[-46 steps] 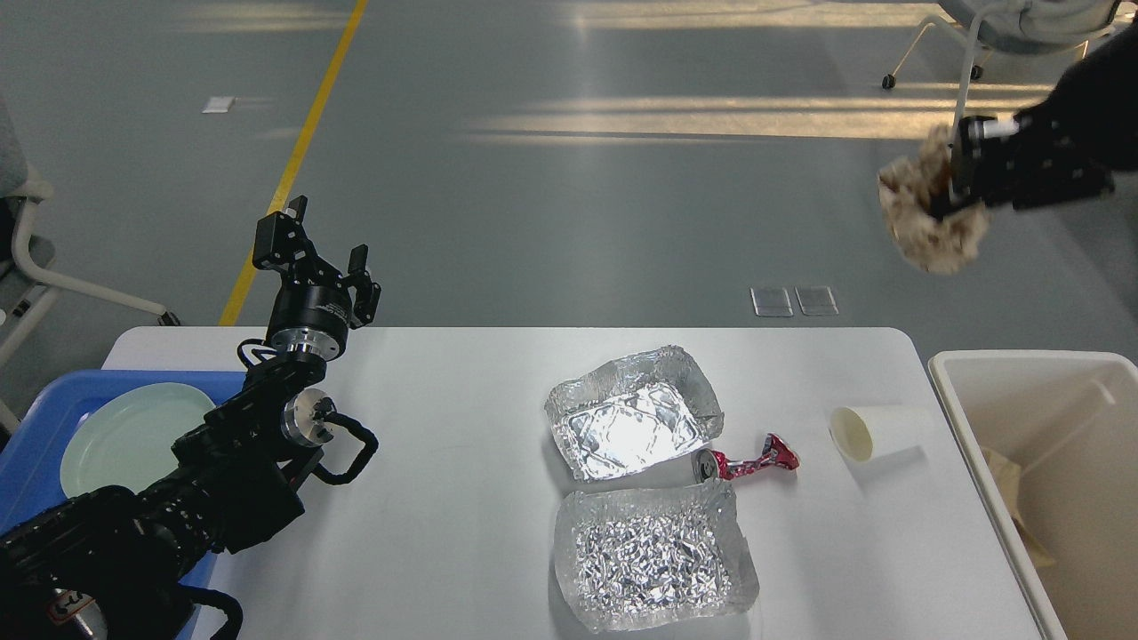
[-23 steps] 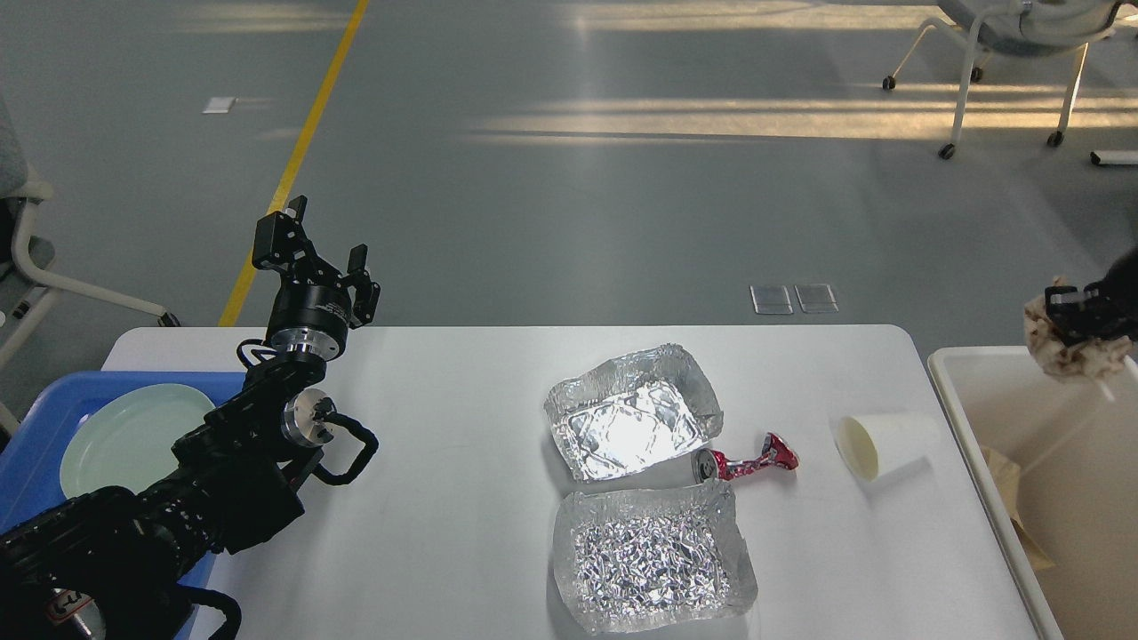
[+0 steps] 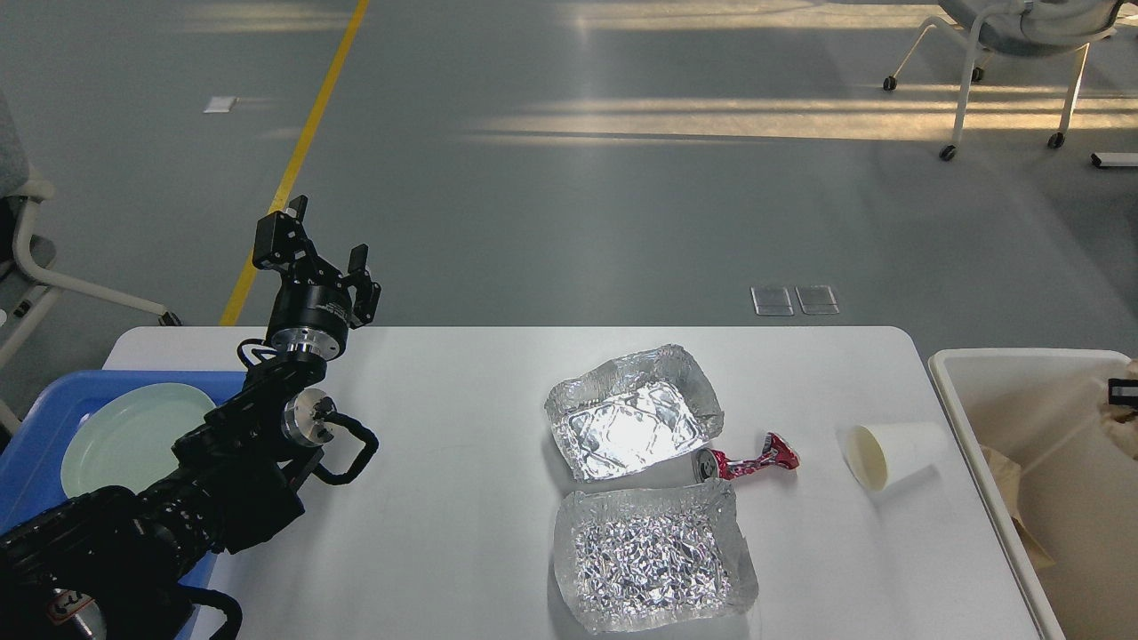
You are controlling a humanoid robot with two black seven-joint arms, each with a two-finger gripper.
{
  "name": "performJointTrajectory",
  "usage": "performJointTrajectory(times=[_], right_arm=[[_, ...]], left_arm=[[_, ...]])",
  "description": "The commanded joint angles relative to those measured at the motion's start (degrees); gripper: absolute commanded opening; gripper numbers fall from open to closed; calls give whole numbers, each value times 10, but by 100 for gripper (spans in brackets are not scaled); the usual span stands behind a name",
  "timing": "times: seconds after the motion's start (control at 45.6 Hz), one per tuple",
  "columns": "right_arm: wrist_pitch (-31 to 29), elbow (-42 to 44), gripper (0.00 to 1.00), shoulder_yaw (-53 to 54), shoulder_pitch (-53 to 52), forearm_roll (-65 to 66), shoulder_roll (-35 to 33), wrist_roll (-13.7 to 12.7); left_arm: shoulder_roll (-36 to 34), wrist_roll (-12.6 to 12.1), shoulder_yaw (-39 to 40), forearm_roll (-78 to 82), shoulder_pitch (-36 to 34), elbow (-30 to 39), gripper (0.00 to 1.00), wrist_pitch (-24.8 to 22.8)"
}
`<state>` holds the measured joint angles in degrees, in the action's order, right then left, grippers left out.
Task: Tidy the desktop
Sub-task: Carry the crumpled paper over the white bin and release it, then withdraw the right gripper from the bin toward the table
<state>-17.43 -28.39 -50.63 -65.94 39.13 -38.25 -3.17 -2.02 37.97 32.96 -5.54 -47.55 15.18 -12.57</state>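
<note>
The white desktop (image 3: 444,418) carries an open foil tray (image 3: 633,413), a crumpled foil tray (image 3: 653,556), a crushed red can (image 3: 749,460) and a white paper cup (image 3: 889,453) lying on its side. My left gripper (image 3: 313,251) stands open above the desktop's far left corner, holding nothing. Only a sliver of my right gripper (image 3: 1124,389) shows at the right edge, over the bin. It is shut on a crumpled brown paper wad (image 3: 1117,420).
An off-white bin (image 3: 969,418) stands off the desktop's right end with brown paper (image 3: 1005,471) inside. A blue tray (image 3: 53,409) at the left holds a pale green plate (image 3: 124,436). Chairs stand on the floor at the far right and at the left.
My right gripper has swung down and to the right with the paper wad, from high above the floor to over the bin, nearly out of view. The paper cup shifted slightly right. The left arm stayed still.
</note>
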Motion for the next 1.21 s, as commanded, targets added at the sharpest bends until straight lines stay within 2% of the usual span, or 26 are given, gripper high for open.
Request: performJointTrajectory(times=[0.0, 0.066, 0.197, 0.263, 0.46, 0.614, 0.679, 0.767, 0.855, 0.986, 1.183], right_arm=[[20, 4, 78, -2, 10, -1, -1, 0], [20, 3, 87, -2, 10, -5, -1, 0], [20, -5, 91, 1, 6, -5, 1, 0], [20, -21, 97, 2, -2, -6, 0, 0], [4, -165, 98, -2, -120, -8, -33, -3], [-65, -281, 98, -1, -252, -13, -50, -10], [-95, -314, 98, -3, -298, -39, -46, -24], [-129, -347, 98, -3, -355, -112, -26, -68], [-150, -366, 98, -4, -392, -185, 0, -92], [-180, -420, 98, -7, -463, -293, 44, -105], [-219, -510, 98, -8, -574, -350, 74, -115]], left_arm=[[0, 0, 0, 0, 0, 0, 100, 0], [0, 0, 0, 0, 0, 0, 100, 0], [0, 0, 0, 0, 0, 0, 100, 0], [0, 0, 0, 0, 0, 0, 100, 0], [0, 0, 0, 0, 0, 0, 100, 0], [0, 0, 0, 0, 0, 0, 100, 0], [0, 0, 0, 0, 0, 0, 100, 0], [0, 0, 0, 0, 0, 0, 100, 0], [0, 0, 0, 0, 0, -1, 100, 0], [0, 0, 0, 0, 0, 0, 100, 0], [0, 0, 0, 0, 0, 0, 100, 0]])
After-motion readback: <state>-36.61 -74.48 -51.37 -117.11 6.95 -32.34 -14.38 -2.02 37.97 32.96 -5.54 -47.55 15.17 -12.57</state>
